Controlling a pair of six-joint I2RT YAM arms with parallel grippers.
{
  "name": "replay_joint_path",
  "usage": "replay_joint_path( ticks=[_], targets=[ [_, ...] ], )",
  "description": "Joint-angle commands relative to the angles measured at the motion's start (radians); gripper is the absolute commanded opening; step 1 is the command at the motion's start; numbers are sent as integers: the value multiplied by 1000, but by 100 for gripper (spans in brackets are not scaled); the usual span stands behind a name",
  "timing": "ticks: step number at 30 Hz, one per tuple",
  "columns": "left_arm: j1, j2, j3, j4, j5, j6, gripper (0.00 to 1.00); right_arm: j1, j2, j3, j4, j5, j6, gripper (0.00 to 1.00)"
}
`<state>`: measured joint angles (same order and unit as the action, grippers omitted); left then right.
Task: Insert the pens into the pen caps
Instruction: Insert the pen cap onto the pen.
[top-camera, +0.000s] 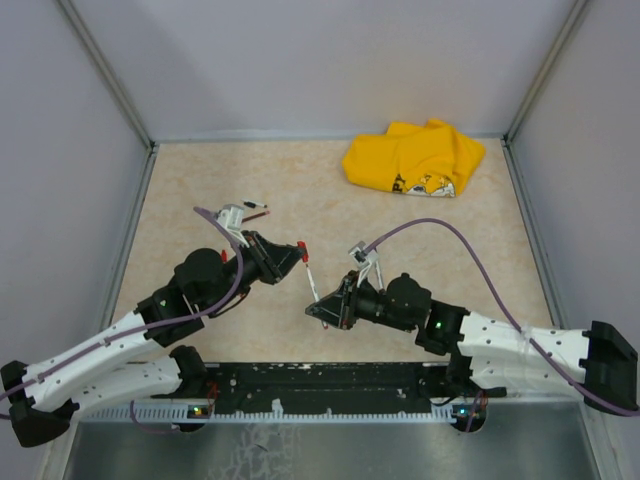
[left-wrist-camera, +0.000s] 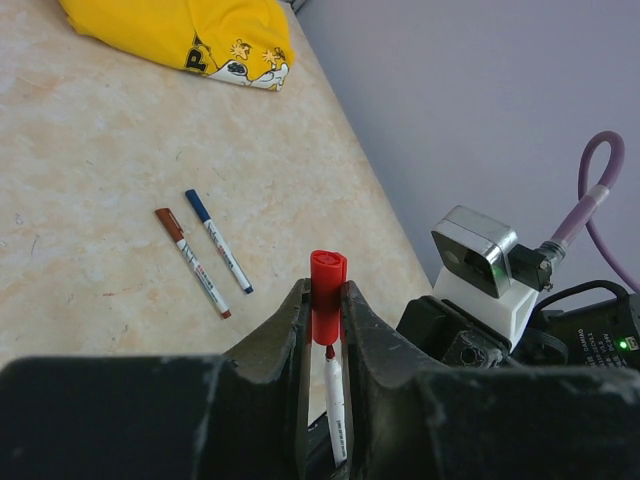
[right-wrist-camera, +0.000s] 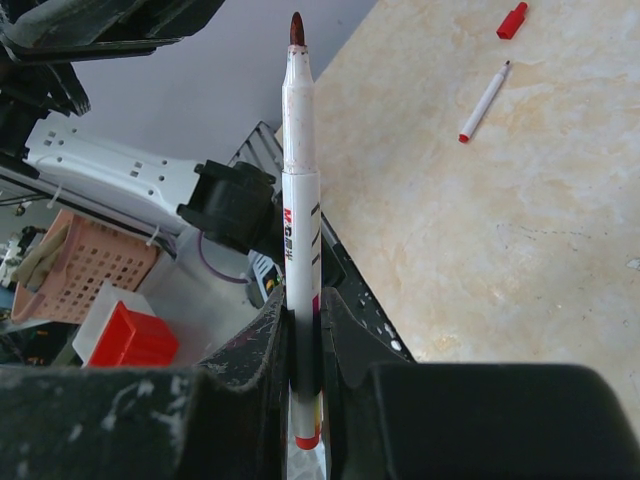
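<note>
The left gripper (left-wrist-camera: 323, 312) is clamping its jaws on a red cap (left-wrist-camera: 327, 275), mouth facing the pen (right-wrist-camera: 300, 200). The right gripper (right-wrist-camera: 303, 322) is pinching its jaws on the barrel, tip just at the cap, aligning both above the counter (top-camera: 200, 180).

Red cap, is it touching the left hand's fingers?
Touching. The left wrist view shows the red cap squeezed between both fingers of the left hand, with no gap on either side.
</note>
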<state>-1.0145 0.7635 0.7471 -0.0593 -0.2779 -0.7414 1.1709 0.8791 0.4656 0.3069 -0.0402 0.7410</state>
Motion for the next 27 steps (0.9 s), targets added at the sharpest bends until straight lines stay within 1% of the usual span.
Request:
replay_joint_path(
  ticks=[1, 15, 21, 27],
  targets=[
    [0, 0, -2, 35, 6, -5, 21, 13, -4, 48, 62, 8, -18, 0],
    [1, 8, -13, 40, 39, -18, 21, 13, -18, 45, 54, 42, -15, 0],
    [0, 9, -18, 40, 61, -33, 21, 13, -29, 46, 40, 79, -15, 0],
    [1, 17, -37, 74, 97, -64, 21, 13, -24, 72, 28, 118, -40, 0]
  ],
)
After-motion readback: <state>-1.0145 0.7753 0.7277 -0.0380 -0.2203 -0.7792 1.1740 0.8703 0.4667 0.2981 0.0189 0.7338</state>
